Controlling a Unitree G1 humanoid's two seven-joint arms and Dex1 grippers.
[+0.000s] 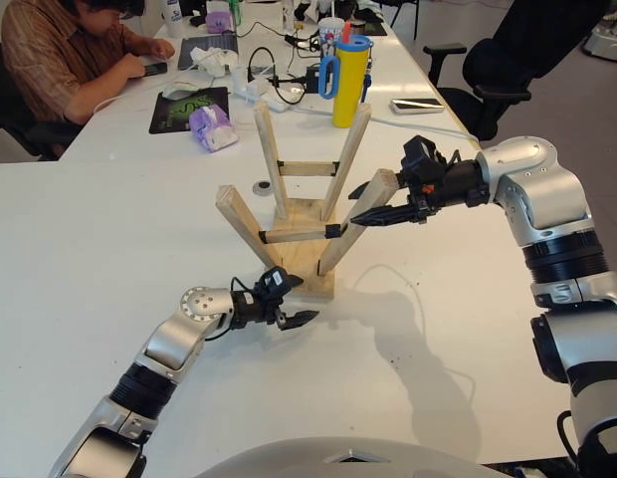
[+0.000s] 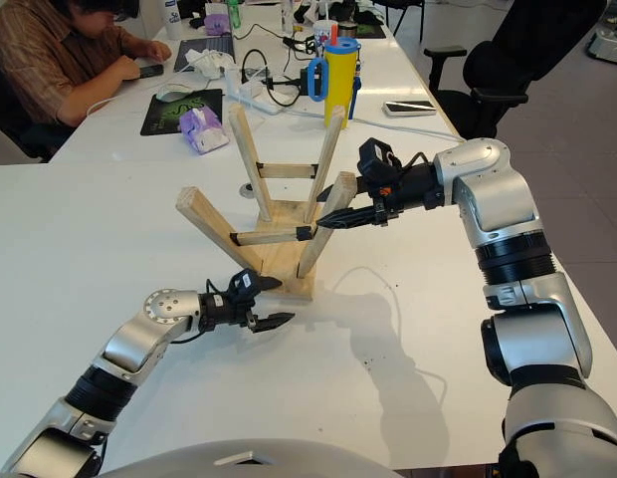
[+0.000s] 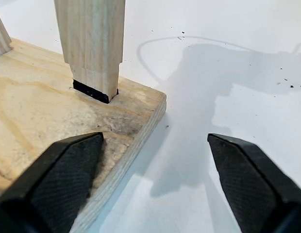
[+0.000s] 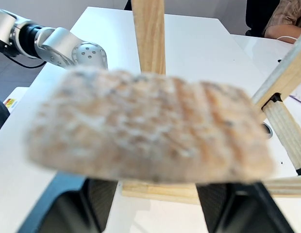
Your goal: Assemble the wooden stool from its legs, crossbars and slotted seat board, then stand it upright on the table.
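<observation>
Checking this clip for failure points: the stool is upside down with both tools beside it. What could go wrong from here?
1. The right tool is high on a slanted leg; a sideways push there could lever it in its slot or tip the stool.
2. The left tool is open astride the seat board corner, half over bare table; closing may only shove the board.
</observation>
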